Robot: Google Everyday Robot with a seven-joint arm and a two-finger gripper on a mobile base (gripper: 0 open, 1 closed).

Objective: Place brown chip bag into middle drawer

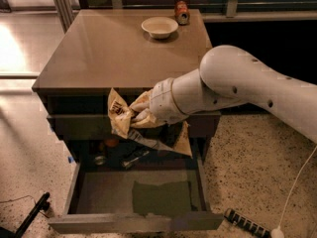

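My gripper (140, 116) is at the end of the white arm, in front of the cabinet's front face. It is shut on the brown chip bag (120, 114), a crinkled bag with tan ends that hangs down to the right (181, 144). The bag is in the air above the open middle drawer (133, 223). The drawer is pulled out toward me, and its flat grey floor shows below the bag.
A white bowl (159, 27) and a small red-orange can (182, 12) stand at the back of the cabinet top (99, 53). Small objects (132, 157) lie at the drawer's back. A black ribbed object and a white cable (246, 223) lie on the floor at the right, and a black bar (32, 214) at the left.
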